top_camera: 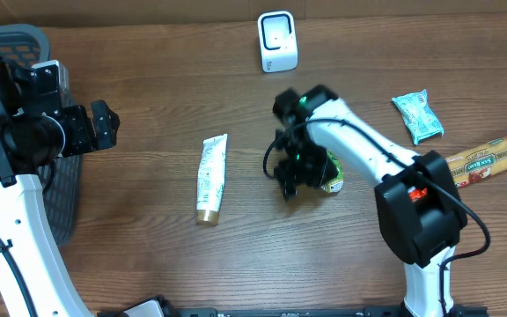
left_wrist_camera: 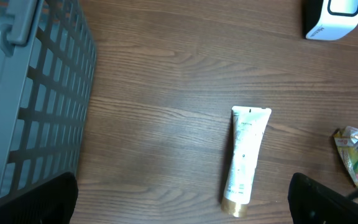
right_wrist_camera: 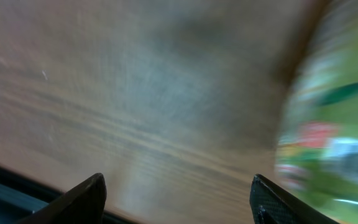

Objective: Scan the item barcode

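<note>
Overhead shows the right jaws spread beside the green packet (top_camera: 332, 180), on the robot's side of the white scanner (top_camera: 277, 41). Left jaws spread wide, empty.

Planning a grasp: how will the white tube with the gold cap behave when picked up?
The white tube has a flat crimped end, so it probably won't roll far. It looks like soft plastic, likely yielding when squeezed.

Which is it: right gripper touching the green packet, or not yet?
Cannot tell. The right wrist view is too blurred to show the right gripper meeting the green packet; overhead, the gripper covers it.
</note>
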